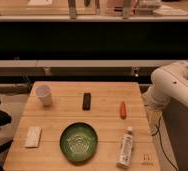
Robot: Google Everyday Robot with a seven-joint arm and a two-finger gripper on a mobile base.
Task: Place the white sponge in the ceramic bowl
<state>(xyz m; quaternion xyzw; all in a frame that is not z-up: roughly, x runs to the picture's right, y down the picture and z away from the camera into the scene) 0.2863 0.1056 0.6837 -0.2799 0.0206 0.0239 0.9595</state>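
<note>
The white sponge lies flat near the front left corner of the wooden table, as the camera view shows it. Its long axis runs roughly front to back. Just beside it toward the middle, apart and not touching, sits the ceramic bowl, with nothing visible inside but its paler patterned centre. A white bottle lies on its side on the far side of the bowl from the sponge.

Farther back stand 3 more items: a small orange object, a black block and a white paper cup.

The robot's 1 arm bends in at the table's right edge, well apart from the sponge. The gripper is out of view, so its state cannot be told. Judging from this, the coming reach must cross the whole table width, past bottle and bowl, to the sponge.
</note>
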